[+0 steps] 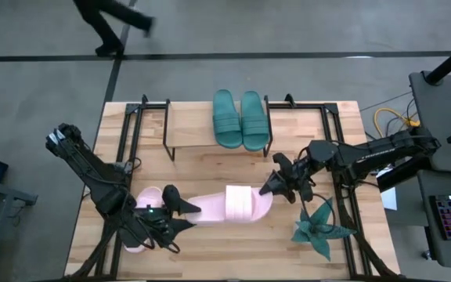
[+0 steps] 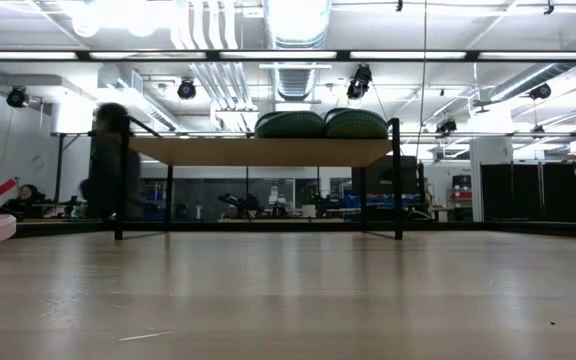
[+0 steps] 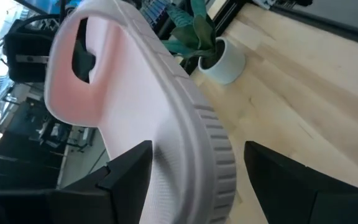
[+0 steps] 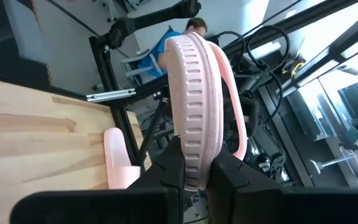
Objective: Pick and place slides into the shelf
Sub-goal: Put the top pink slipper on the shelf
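A pale pink slide [image 1: 229,206] hangs level above the table's near middle, strap up, between my two grippers. My left gripper [image 1: 185,213] is part open around its heel end, my right gripper [image 1: 271,188] shut on its toe end. A second pink slide [image 1: 135,236] lies on the table under the left arm, partly hidden. Two dark green slides [image 1: 238,119] rest side by side, soles down, on the board of the shelf [image 1: 190,125] at the table's far side; the low view shows them on top [image 2: 318,123]. My left gripper has the pink slide's heel end [image 3: 185,155] between its two fingers, across the sole. The fingers come slanting from the table's left. The heel is clear of the table. My right gripper pinches the sole at the toe end [image 4: 194,152] between its two fingers, one on each face, the ridged rim toward the wrist. The fingers come level from the table's right. The slide is lifted clear and reaches away toward the left gripper.
A spiky teal plant [image 1: 319,227] in a white pot [image 3: 224,59] stands at the near right, close under the right arm. Black frame rails [image 1: 128,133] run along both table sides. A person [image 1: 112,19] walks beyond the far edge.
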